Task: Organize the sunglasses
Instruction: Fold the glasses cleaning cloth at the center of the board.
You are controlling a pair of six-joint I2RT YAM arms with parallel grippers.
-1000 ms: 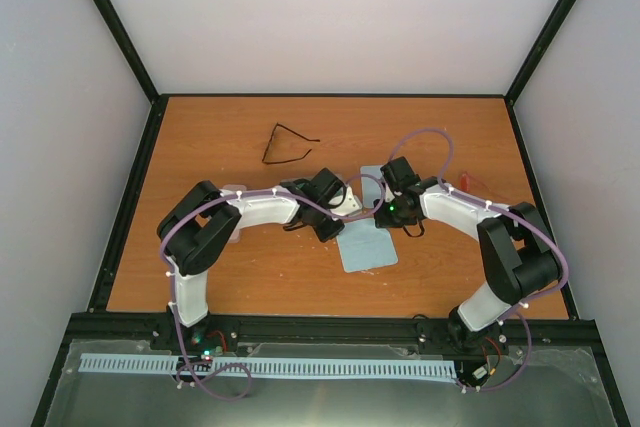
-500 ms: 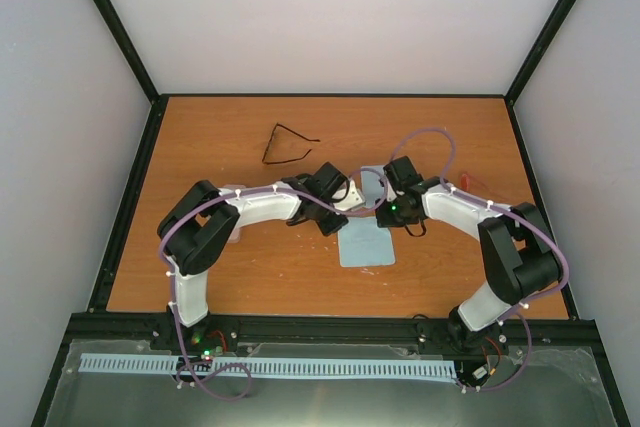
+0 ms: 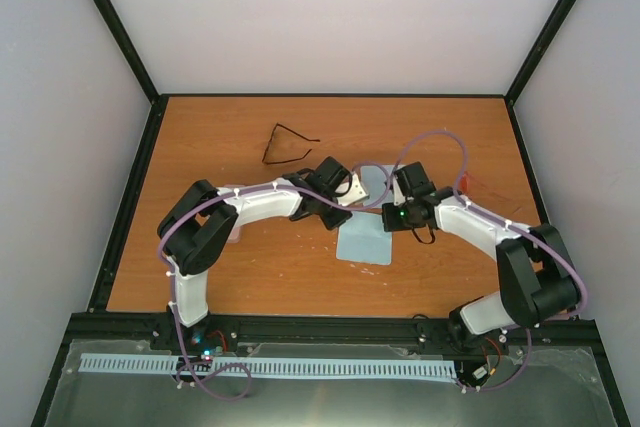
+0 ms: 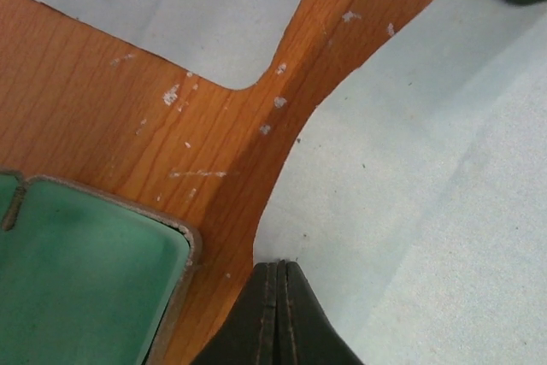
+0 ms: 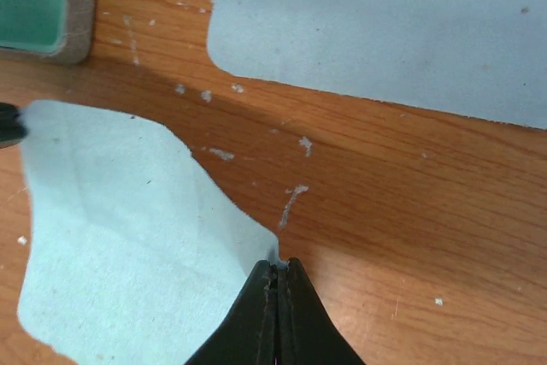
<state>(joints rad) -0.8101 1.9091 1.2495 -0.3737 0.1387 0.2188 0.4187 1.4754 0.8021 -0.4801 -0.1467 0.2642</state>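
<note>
Grips the light-blue cloth (image 5: 111, 237) by two corners, with left gripper (image 4: 278, 275) and right gripper (image 5: 278, 271) each pinched shut on its edge, likely to stretch it flat beside the green-lined case (image 4: 77, 288). Leaves the sunglasses (image 3: 287, 144) untouched on the table (image 3: 200, 267), far side, well apart.

An edge of one cloth (image 4: 410, 211) is caught between the jaws of the left gripper (image 4: 276, 278), and the sheet is spread ahead of them and to their right. A corner of the same cloth is caught between the jaws of the right gripper (image 5: 278, 275), with the sheet spread ahead and to their left. A second cloth (image 5: 385, 32) is laid on the table (image 5: 410, 211) ahead of the right jaws. A case (image 4: 77, 288) is set just left of the left jaws. The sunglasses (image 3: 285, 144) are laid well beyond both pairs of jaws, to the left.
</note>
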